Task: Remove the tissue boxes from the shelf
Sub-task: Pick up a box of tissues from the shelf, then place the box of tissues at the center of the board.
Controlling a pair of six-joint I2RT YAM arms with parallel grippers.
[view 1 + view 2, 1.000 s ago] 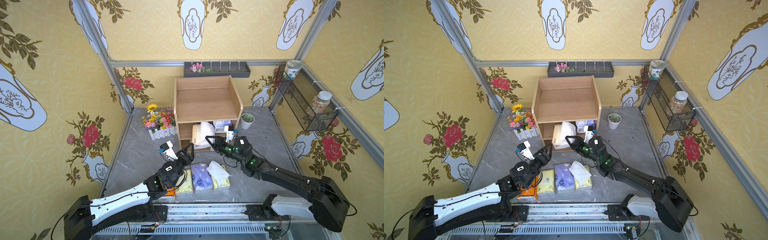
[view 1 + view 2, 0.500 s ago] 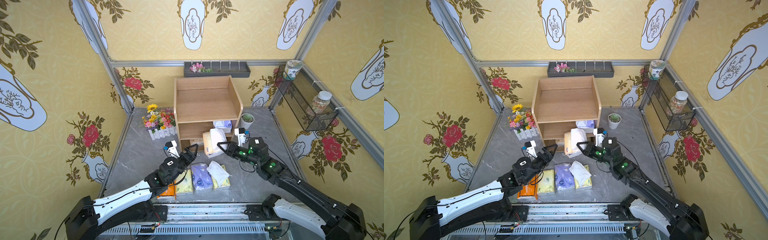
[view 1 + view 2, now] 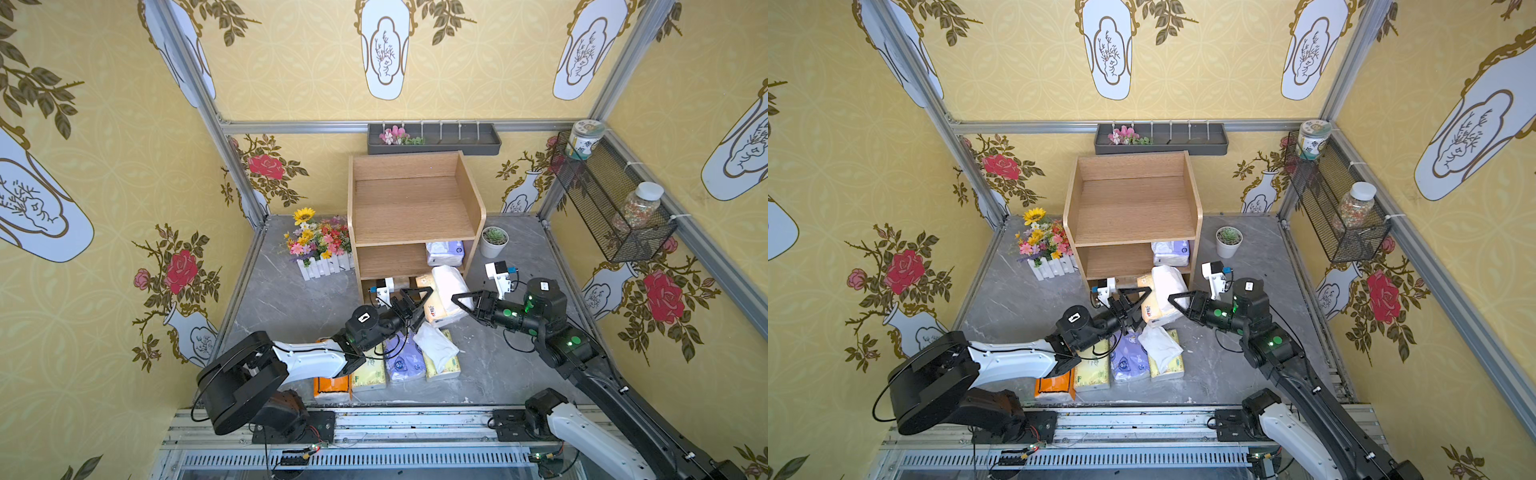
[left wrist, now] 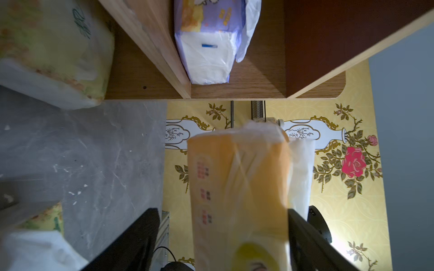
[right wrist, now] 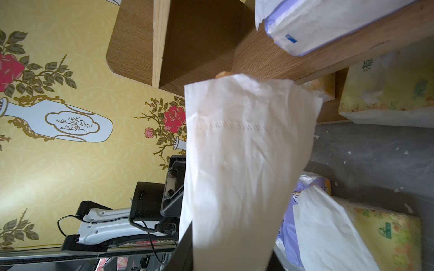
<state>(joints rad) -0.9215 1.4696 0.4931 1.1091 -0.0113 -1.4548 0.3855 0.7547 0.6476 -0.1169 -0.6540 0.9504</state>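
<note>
Three tiers make up the light-wood shelf (image 3: 411, 208) at the back of the grey table (image 3: 291, 303), its top tier bare. Four tissue packs (image 3: 370, 376) lie in a row on the table near the front edge, already cleared. Between shelf and row, the right gripper (image 3: 460, 301) is clamped on the tan pack (image 3: 442, 291), white tissue trailing from it; a second ago that pack sat in the mouth of the bottom tier, and now it hangs clear in front of the shelf. The left gripper (image 3: 415, 303), jaws wide apart, has closed in to straddle the pack's other side without gripping. By this count a fifth pack is out; the lavender pack (image 3: 444, 252) on the middle tier and a yellow-green pack (image 4: 54, 51) at the bottom tier appear still to go
</note>
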